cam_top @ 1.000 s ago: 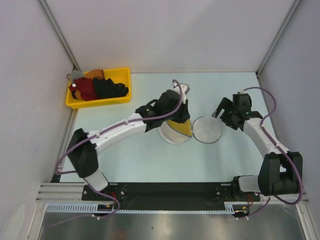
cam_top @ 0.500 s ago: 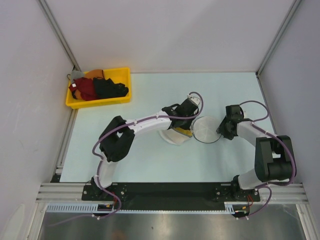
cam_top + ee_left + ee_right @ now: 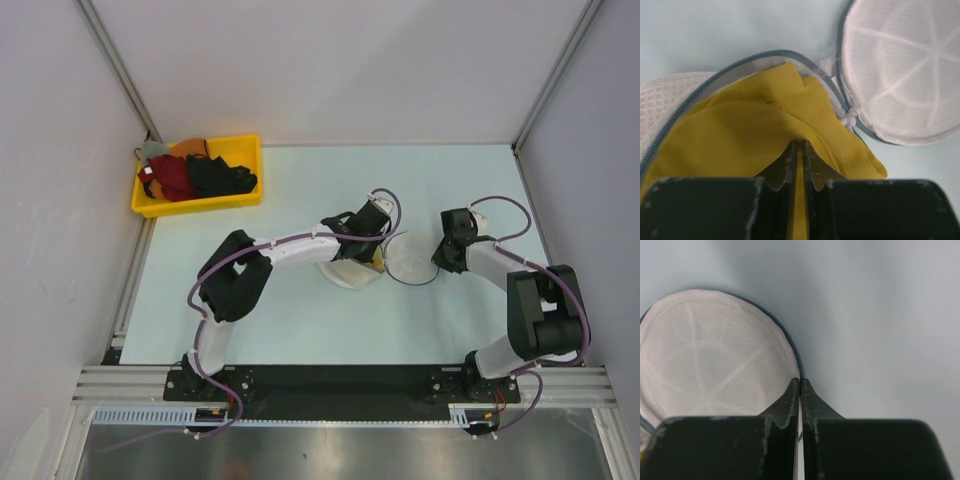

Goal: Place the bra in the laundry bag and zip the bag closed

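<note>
The laundry bag lies open in the middle of the table as two white mesh halves. Its left half (image 3: 340, 274) holds the yellow bra (image 3: 740, 140), which fills it up to the grey zip rim (image 3: 715, 86). My left gripper (image 3: 800, 143) is shut on a fold of the bra; the same gripper sits over that half in the top view (image 3: 376, 252). The right half (image 3: 412, 258) lies flat and empty. My right gripper (image 3: 800, 380) is shut on its dark rim (image 3: 796, 357) at the right edge, and it shows low beside that half from above (image 3: 441, 262).
A yellow bin (image 3: 243, 150) with red and black clothes stands at the back left. Pale walls and metal posts (image 3: 120, 70) close the table in on three sides.
My right arm came in to the flat half and its jaws shut on the rim. My left arm dropped lower and pressed the bra down into the left half.
</note>
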`<state>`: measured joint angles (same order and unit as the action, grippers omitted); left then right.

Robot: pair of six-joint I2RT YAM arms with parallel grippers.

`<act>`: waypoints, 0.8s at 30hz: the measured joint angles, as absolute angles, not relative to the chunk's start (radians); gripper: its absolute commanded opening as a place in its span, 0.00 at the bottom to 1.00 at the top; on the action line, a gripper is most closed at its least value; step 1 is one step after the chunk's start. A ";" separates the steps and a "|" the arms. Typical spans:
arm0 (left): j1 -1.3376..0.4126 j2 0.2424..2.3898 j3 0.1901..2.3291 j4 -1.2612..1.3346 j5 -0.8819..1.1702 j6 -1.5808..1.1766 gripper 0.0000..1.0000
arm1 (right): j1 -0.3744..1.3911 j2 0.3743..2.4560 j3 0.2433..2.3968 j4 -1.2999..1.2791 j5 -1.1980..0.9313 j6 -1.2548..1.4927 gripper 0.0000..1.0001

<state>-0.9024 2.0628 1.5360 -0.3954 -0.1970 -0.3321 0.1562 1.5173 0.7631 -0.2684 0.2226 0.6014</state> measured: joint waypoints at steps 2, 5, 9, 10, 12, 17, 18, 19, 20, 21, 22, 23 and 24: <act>-0.891 2.063 1.510 -0.369 -0.181 -0.339 0.11 | 0.169 1.477 0.750 -0.293 0.230 0.599 0.00; -0.867 2.063 1.471 -0.331 -0.151 -0.349 0.11 | 0.212 1.350 0.748 -0.366 0.236 0.587 0.00; -0.830 2.063 1.447 -0.283 -0.117 -0.364 0.11 | 0.269 1.177 0.842 -0.479 0.231 0.563 0.00; -0.823 2.063 1.443 -0.273 -0.109 -0.366 0.11 | 0.287 1.147 0.884 -0.506 0.229 0.558 0.00; -0.815 2.063 1.436 -0.257 -0.096 -0.369 0.11 | 0.321 1.111 0.957 -0.553 0.228 0.553 0.00; -0.811 2.059 1.416 -0.216 -0.066 -0.384 0.11 | 0.423 1.083 1.105 -0.674 0.231 0.549 0.00; -0.811 2.057 1.410 -0.206 -0.059 -0.387 0.11 | 0.431 1.083 1.125 -0.701 0.232 0.549 0.00; -0.812 2.054 1.403 -0.197 -0.051 -0.392 0.11 | 0.433 1.083 1.147 -0.729 0.234 0.549 0.00; -0.812 2.051 1.395 -0.190 -0.045 -0.393 0.11 | 0.433 1.082 1.162 -0.745 0.238 0.549 0.00; -0.812 2.049 1.388 -0.183 -0.043 -0.395 0.11 | 0.433 1.083 1.183 -0.767 0.242 0.548 0.00; -0.811 2.047 1.379 -0.175 -0.038 -0.399 0.11 | 0.433 1.084 1.208 -0.789 0.246 0.546 0.00; -0.811 2.046 1.371 -0.164 -0.035 -0.402 0.11 | 0.433 1.084 1.236 -0.805 0.250 0.545 0.00; -0.811 2.045 1.366 -0.158 -0.031 -0.404 0.11 | 0.433 1.084 1.260 -0.819 0.253 0.543 0.00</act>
